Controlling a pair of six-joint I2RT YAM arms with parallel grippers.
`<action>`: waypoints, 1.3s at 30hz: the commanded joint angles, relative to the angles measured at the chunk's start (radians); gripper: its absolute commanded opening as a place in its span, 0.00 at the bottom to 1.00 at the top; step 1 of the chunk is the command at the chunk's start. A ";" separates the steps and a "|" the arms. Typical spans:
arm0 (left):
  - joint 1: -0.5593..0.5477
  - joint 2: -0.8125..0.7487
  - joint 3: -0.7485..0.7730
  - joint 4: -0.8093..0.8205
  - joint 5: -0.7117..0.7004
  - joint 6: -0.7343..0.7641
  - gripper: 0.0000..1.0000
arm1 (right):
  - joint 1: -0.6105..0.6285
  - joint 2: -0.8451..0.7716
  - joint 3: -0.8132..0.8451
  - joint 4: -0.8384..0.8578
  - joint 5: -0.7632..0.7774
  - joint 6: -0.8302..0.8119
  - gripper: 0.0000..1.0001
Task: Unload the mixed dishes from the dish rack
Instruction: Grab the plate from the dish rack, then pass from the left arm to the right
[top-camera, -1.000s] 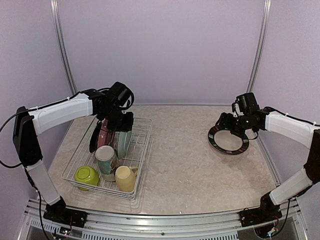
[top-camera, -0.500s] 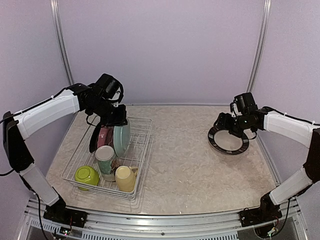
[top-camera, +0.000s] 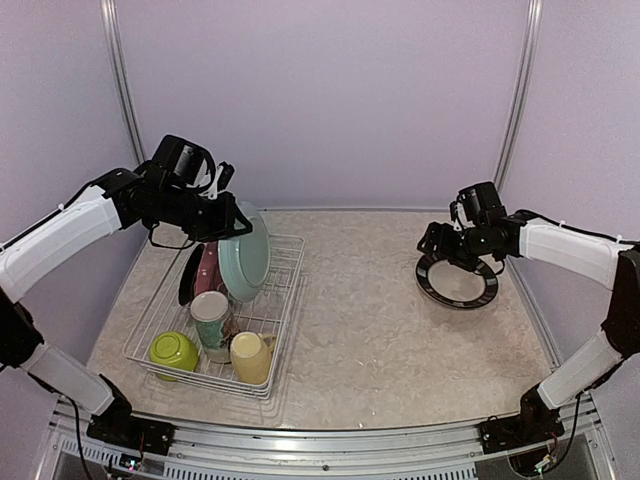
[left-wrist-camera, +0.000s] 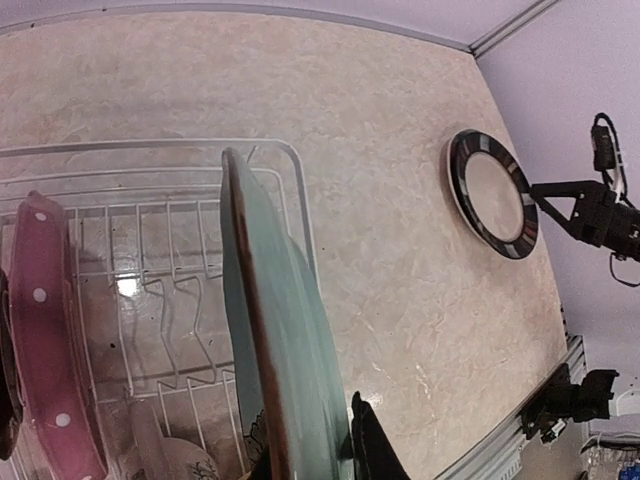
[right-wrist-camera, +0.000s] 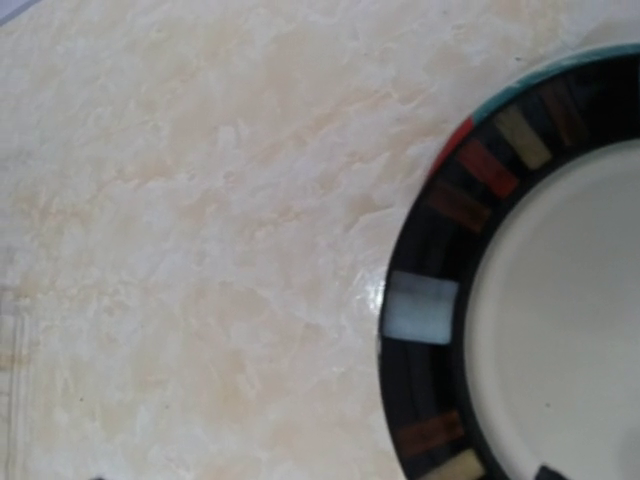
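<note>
My left gripper (top-camera: 226, 216) is shut on the rim of a green plate (top-camera: 245, 262), holding it on edge above the dish rack (top-camera: 296, 268). In the left wrist view the green plate (left-wrist-camera: 290, 370) is pinched between the fingers of the left gripper (left-wrist-camera: 315, 458). A pink dotted plate (top-camera: 207, 270) and a black plate (top-camera: 187, 276) still stand in the slots. A lime-green bowl (top-camera: 173, 352), a pale yellow mug (top-camera: 251, 357) and a floral mug (top-camera: 211, 318) lie at the rack's near end. My right gripper (top-camera: 442, 243) hangs open over the left rim of the striped-rim plate (top-camera: 458, 282), which lies flat on the table.
The dish rack (left-wrist-camera: 150, 300) takes up the left part of the marbled table, and the pink dotted plate (left-wrist-camera: 40, 330) stands in it. The striped-rim plate (right-wrist-camera: 540, 320) lies at the far right, near the side wall. Purple walls close the back and sides.
The left gripper has lifted the green plate up out of its slot. The right gripper has edged slightly left over the striped-rim plate.
</note>
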 joint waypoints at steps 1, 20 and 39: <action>0.001 -0.107 -0.065 0.272 0.161 0.076 0.00 | 0.034 -0.016 -0.038 0.037 0.004 0.010 0.91; -0.134 -0.299 -0.381 0.720 0.166 0.744 0.00 | 0.134 0.103 0.066 0.228 -0.244 0.122 0.96; -0.300 -0.109 -0.417 0.903 -0.228 1.370 0.00 | 0.196 0.149 0.207 0.390 -0.369 0.372 0.95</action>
